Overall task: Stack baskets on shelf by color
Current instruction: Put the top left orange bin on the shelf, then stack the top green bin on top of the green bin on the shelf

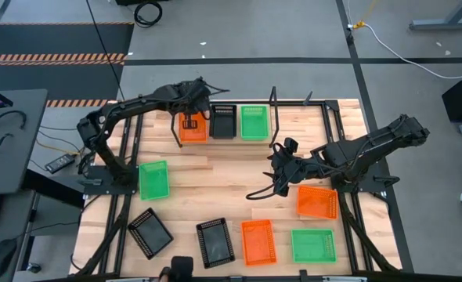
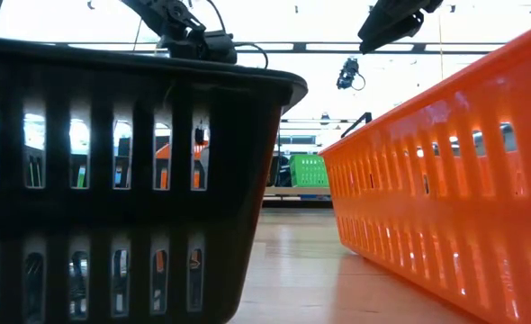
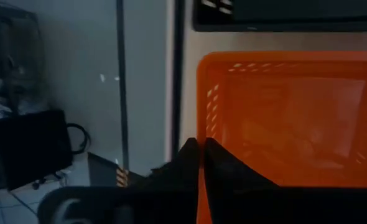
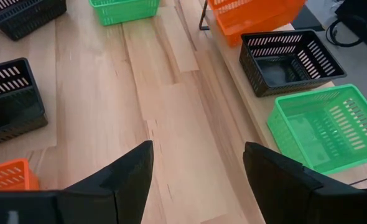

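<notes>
On the shelf [image 1: 290, 135] at the table's far side, an orange basket [image 1: 192, 128], a black basket [image 1: 223, 121] and a green basket [image 1: 254, 122] stand side by side. My left gripper [image 1: 190, 117] is over the orange basket and shut on it; its shut fingers show in the left wrist view [image 3: 200, 155]. My right gripper [image 1: 282, 168] hangs open above the middle of the table, nothing between its fingers [image 4: 199, 149]. My left gripper pinches the orange basket's side wall at the rim [image 3: 202, 134], around the middle, between its two fingers. The fingers slant down from above. In the right wrist view the basket [image 4: 258, 15] looks tilted; whether it is clear of the shelf I cannot tell.
Loose baskets lie on the table: green [image 1: 154, 178] at the left, black [image 1: 149, 233] and black [image 1: 214, 241] at the near edge, orange [image 1: 257, 241], green [image 1: 312, 245] and orange [image 1: 317, 201] at the right. Thin black shelf posts [image 1: 273, 98] stand at the far side.
</notes>
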You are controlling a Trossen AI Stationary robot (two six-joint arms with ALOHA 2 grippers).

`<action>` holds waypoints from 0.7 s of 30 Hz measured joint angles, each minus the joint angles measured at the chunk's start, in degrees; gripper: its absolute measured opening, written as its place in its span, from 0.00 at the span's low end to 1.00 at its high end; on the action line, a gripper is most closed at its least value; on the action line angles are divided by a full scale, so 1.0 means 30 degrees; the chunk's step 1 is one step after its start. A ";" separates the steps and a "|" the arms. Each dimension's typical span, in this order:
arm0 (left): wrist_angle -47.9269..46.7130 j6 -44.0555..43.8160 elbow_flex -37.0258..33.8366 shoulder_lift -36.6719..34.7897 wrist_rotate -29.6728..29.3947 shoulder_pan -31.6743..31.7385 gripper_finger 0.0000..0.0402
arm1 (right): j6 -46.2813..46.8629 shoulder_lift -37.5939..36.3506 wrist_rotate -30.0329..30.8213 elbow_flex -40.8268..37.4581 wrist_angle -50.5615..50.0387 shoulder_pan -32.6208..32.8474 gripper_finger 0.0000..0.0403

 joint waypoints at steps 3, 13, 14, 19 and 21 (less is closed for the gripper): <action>0.0729 0.0871 0.0000 0.0000 0.0247 0.0244 0.02 | -0.0084 0.0000 0.0000 0.0000 0.0036 0.0000 0.63; 0.0782 0.1115 0.0000 0.0080 0.2167 0.0950 0.11 | -0.0302 0.0000 0.0000 0.0000 0.0138 -0.0046 0.63; 0.0791 0.1102 -0.0002 0.0084 0.2073 0.0950 0.14 | -0.0315 0.0000 0.0000 0.0000 0.0138 -0.0076 0.63; 0.0875 0.1101 -0.0007 0.0087 0.1989 0.0950 0.27 | -0.0375 0.0000 0.0000 0.0000 0.0138 -0.0226 0.63; 0.0933 0.1093 -0.0007 0.0087 0.1941 0.0950 0.30 | -0.0376 0.0000 0.0000 0.0000 0.0138 -0.0240 0.63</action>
